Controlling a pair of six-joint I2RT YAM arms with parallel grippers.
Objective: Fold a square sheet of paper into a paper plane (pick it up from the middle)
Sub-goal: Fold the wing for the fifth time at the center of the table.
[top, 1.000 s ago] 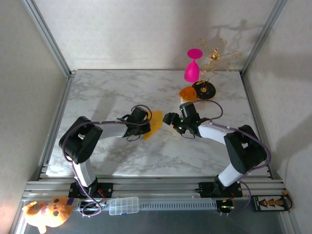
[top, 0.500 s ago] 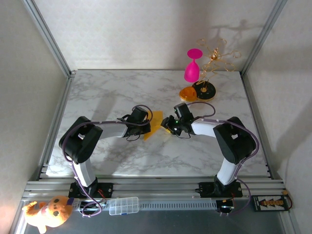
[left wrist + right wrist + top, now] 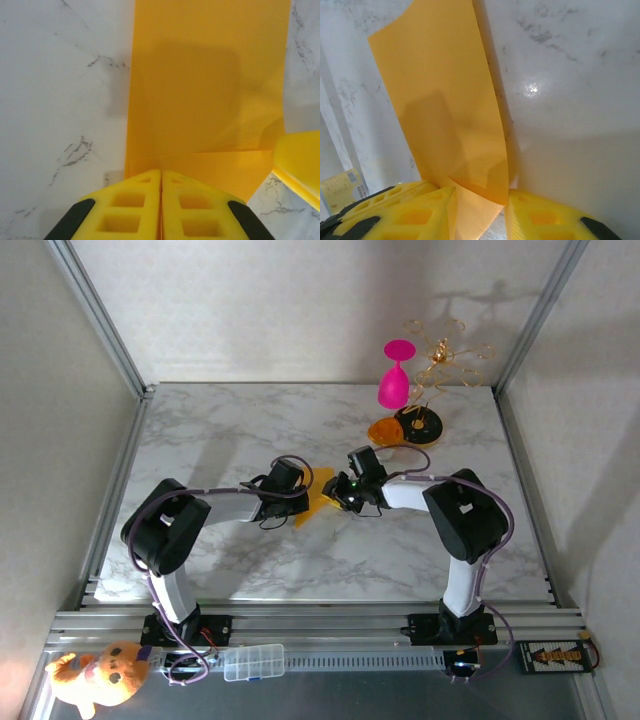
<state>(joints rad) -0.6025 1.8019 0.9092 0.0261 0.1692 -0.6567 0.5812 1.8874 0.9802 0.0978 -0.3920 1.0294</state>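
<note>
Closed in on by the right gripper [image 3: 480,192] since 1 second ago, the square sheet of paper [image 3: 207,90] (already creased) is held over the table [image 3: 200,430]. It is pinched by the clenched left gripper [image 3: 161,172]; the right jaws are spread around its edge, not yet gripping. A fold is judged under way; a firm right pinch is called for next.

Marble table [image 3: 250,430] inside a white-walled bay.
Grey veins cross its pale top; plain walls [image 3: 300,310] rise behind, with aluminium posts [image 3: 100,325] slanting in both upper corners.
</note>
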